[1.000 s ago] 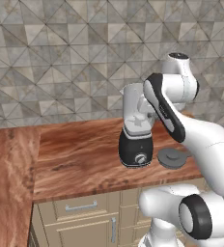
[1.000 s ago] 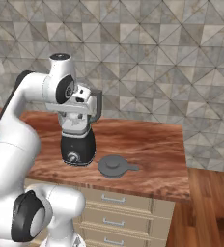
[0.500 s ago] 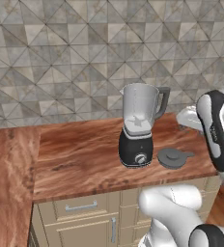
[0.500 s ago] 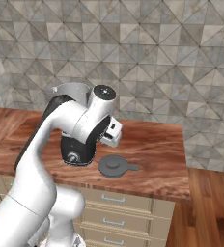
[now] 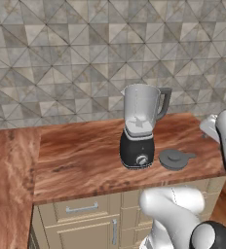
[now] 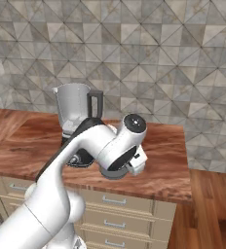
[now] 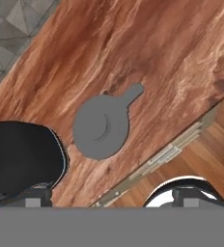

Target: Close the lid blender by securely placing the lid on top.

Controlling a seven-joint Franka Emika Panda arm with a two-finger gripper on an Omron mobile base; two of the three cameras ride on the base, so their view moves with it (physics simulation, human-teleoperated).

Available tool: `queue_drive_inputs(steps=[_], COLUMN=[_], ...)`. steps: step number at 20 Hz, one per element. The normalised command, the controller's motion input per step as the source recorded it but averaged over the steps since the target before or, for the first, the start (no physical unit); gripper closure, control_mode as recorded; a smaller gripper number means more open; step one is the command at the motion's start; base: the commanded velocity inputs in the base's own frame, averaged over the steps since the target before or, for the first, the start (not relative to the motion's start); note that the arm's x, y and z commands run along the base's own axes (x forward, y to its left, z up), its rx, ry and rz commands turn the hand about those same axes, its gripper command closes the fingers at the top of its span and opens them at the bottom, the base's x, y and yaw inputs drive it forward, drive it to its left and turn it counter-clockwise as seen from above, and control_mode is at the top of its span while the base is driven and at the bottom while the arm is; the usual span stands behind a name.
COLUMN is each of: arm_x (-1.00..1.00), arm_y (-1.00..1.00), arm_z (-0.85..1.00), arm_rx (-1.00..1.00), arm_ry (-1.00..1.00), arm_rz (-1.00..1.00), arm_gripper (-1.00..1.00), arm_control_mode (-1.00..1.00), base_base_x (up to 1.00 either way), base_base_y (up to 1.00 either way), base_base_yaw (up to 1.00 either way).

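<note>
The blender (image 5: 139, 132) stands on the wooden counter with its clear jar open at the top and its dark handle to the right. Its jar (image 6: 72, 104) rises behind my arm in the right base view. The lid (image 5: 175, 159), a flat dark-grey disc with a small tab, lies on the counter just right of the black base. In the hand view the lid (image 7: 102, 128) is straight below the hand, beside the black base (image 7: 22, 159). My gripper (image 7: 113, 197) hovers above it, open, its tips wide apart with nothing between them.
The counter's front edge (image 7: 181, 137) runs diagonally close to the lid, with drawer fronts and the wood floor (image 7: 205, 159) beyond it. A tiled wall (image 5: 85, 53) backs the counter. More counter (image 5: 76, 155) stretches left of the blender.
My arm has swung away from the blender jar, rightward and down, to above the lid. The blender and lid have not moved.
</note>
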Motion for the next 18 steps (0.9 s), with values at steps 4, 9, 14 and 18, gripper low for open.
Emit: queue_drive_inputs(steps=[4,9,14,18], arm_x=[0.26,0.34,0.41,0.06], arm_y=[-0.55,-0.27,0.00,0.00], arm_z=[-0.17,-0.27,-0.34,-0.26], arm_rx=[0.12,0.10,0.02,0.02], arm_ry=[0.19,0.30,0.29,0.14], arm_rz=[-0.30,-0.48,-0.42,-0.20], arm_gripper=[-1.00,-1.00,-1.00,-1.00], arm_control_mode=[-1.00,-1.00,-1.00,-1.00], base_base_x=[0.00,0.00,0.00,0.00], base_base_y=[0.00,0.00,0.00,0.00], base_base_yaw=[0.00,0.00,0.00,0.00])
